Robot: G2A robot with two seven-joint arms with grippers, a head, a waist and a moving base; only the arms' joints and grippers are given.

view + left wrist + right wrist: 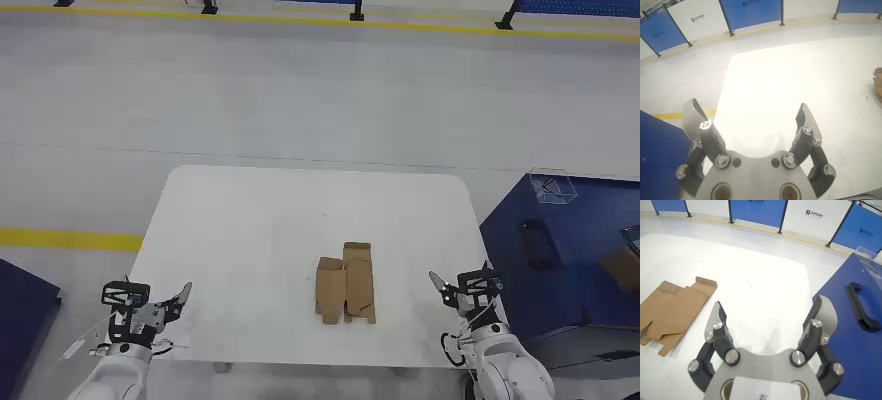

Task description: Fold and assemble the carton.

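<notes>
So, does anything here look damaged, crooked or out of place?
Nothing stands out. The carton lies flat and unfolded on the table, roughly square to its edges, with no tear that I can see. The left gripper and right gripper are apart from it, jaws open.

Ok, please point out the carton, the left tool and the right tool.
carton (674, 308), right wrist view, middle of its flat brown panel.
left tool (748, 103), left wrist view, midway between its fingertips.
right tool (768, 300), right wrist view, midway between its fingertips.
</notes>
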